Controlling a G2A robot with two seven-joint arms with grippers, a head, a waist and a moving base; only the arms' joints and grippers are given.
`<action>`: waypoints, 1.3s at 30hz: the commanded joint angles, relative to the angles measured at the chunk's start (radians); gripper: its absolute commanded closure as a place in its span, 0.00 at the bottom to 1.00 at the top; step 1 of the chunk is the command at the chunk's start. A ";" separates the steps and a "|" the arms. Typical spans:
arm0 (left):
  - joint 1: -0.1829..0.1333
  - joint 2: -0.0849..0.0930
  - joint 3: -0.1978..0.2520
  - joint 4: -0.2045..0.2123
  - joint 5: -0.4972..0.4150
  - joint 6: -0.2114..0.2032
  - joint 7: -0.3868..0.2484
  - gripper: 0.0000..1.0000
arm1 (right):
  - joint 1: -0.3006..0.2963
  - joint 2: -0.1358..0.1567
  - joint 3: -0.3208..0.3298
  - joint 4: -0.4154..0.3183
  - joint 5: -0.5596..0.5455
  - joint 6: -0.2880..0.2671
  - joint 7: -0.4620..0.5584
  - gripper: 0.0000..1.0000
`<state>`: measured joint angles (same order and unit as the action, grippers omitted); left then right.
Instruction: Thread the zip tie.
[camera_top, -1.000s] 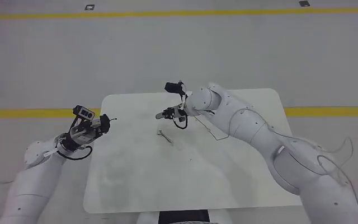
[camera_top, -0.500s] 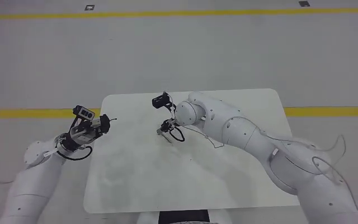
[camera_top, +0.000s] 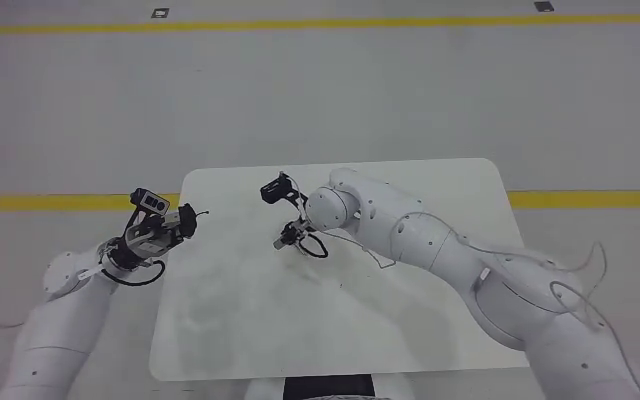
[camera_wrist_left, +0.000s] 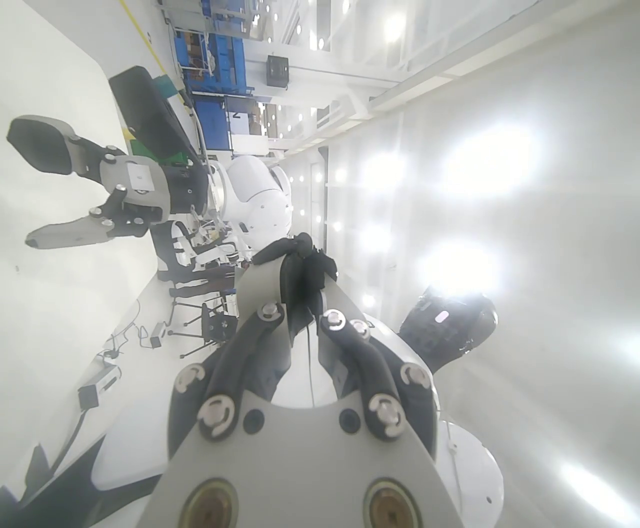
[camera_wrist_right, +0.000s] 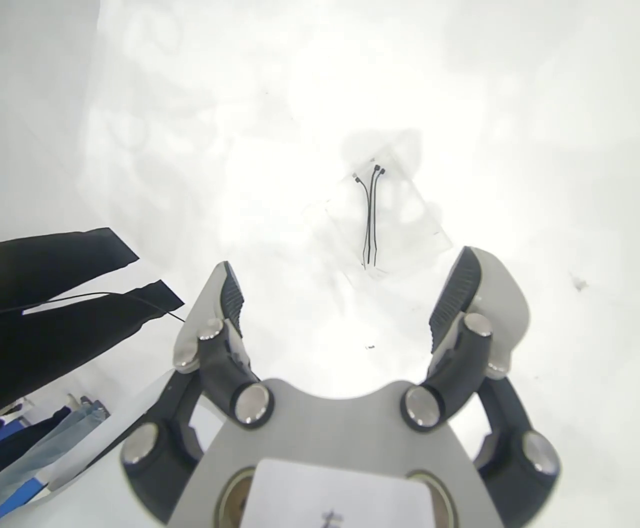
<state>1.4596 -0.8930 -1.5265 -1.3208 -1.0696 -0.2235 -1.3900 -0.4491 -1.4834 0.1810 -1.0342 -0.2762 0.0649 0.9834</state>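
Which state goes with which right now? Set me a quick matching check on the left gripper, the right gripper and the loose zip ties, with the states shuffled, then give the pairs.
Things:
1. left gripper
2. right gripper
3. loose zip ties

States:
A. lying side by side on clear plastic on the table
B. open, held over the table
C. shut on a thin black zip tie, at the table's edge

Pairs: 1-C, 2-B, 3-A.
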 joint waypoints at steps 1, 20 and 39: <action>0.000 0.000 0.000 0.000 0.000 0.000 0.000 1.00 | 0.000 -0.015 0.002 0.017 -0.003 -0.023 0.000 0.00; 0.000 0.000 0.000 0.000 0.000 0.000 0.000 1.00 | -0.030 -0.063 -0.009 0.097 -0.070 -0.064 0.005 0.00; 0.000 0.000 0.000 0.000 0.000 0.000 0.000 1.00 | -0.051 -0.154 0.016 0.226 -0.182 -0.085 0.033 0.95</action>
<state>1.4596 -0.8930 -1.5265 -1.3208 -1.0696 -0.2235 -1.3900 -0.4999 -1.6337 0.1956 -0.8169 -0.4561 -0.0178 1.0167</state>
